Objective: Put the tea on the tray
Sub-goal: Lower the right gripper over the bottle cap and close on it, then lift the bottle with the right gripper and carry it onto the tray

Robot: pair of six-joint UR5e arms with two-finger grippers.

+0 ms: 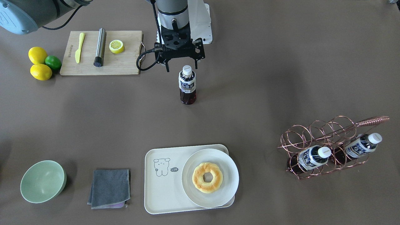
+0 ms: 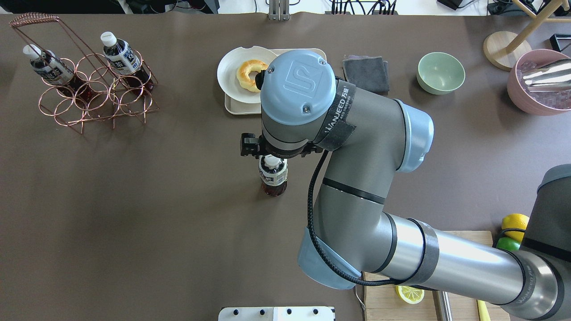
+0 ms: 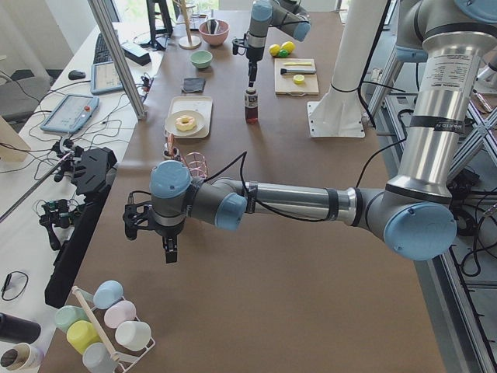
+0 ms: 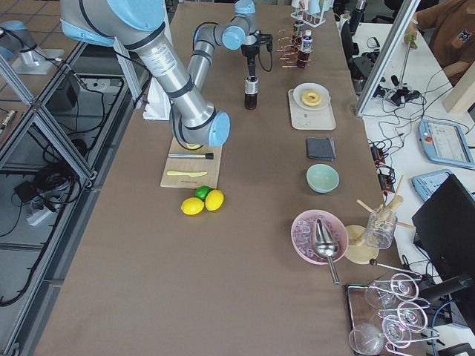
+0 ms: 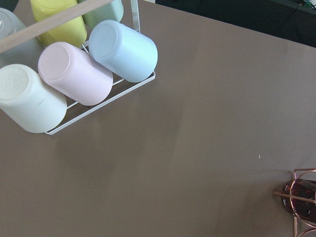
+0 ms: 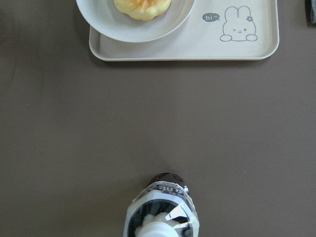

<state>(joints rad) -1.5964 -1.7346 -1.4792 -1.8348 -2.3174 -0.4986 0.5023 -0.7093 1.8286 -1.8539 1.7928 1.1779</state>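
A tea bottle (image 1: 187, 86) with dark liquid, a white cap and a white and blue label stands upright on the table's middle, apart from the tray. My right gripper (image 1: 182, 69) hangs open just above its cap, a finger at each side. The bottle fills the bottom of the right wrist view (image 6: 162, 210). The cream tray (image 1: 162, 193) with a line-drawn animal lies beyond it, across the table. My left gripper (image 3: 168, 250) hovers over bare table far to the left; I cannot tell whether it is open or shut.
A white plate (image 1: 229, 184) with a donut (image 1: 207, 177) covers half the tray. Two more tea bottles (image 1: 312, 157) lie in a copper wire rack (image 1: 315, 131). A grey cloth (image 1: 110, 187), green bowl (image 1: 43, 181), cutting board (image 1: 122, 64) and lemons (image 1: 37, 55) lie around.
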